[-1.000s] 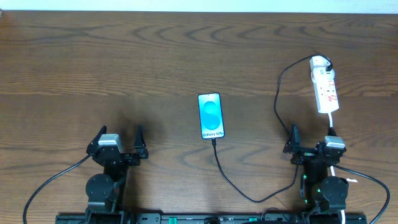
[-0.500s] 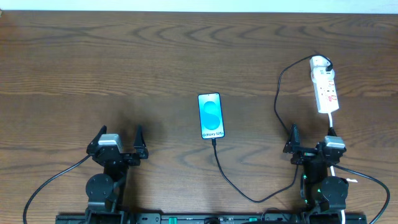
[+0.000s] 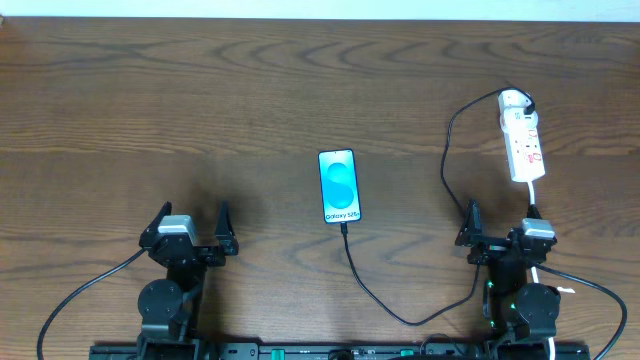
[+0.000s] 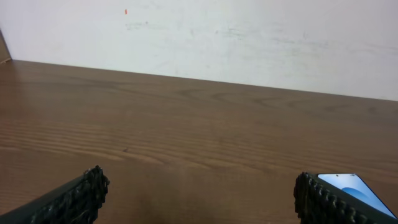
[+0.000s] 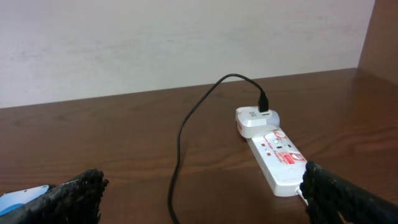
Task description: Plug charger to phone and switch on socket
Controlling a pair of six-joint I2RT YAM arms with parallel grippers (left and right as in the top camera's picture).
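Two grippers sit near the table's (image 3: 120,90) close edge. Both have their jaws spread as wide as they go, with nothing between the fingers. Clock bearings are from the overhead view, 12 at the far edge.

- Left gripper (image 3: 192,222): between 8 and 9 o'clock of the phone (image 3: 338,186), well apart from it, fingers pointing to 12. Only bare wood lies between its fingers in its wrist view.
- Right gripper (image 3: 501,222): between 3 and 4 o'clock of the phone, fingers pointing to 12. It is empty and touches nothing.
- Phone: mid-table, flat, screen up and lit blue-teal. Long axis runs 12–6, with the lettered end toward 6.
- Charger (image 3: 444,165): its black tip meets the phone's 6 o'clock edge, in line with the long axis. Whether it is fully seated I cannot tell. The cable loops toward 5, climbs past the right gripper's inner finger, then arcs toward 1 into a white adapter (image 3: 514,100).
- Socket (image 3: 524,140): at 12 from the right gripper, between 2 and 3 of the phone. Long axis runs roughly 12–6, the far end tipped slightly toward 11. The adapter sits on that far end. A white cord (image 3: 536,196) leaves the near end toward 6. Switch position is too small to read.
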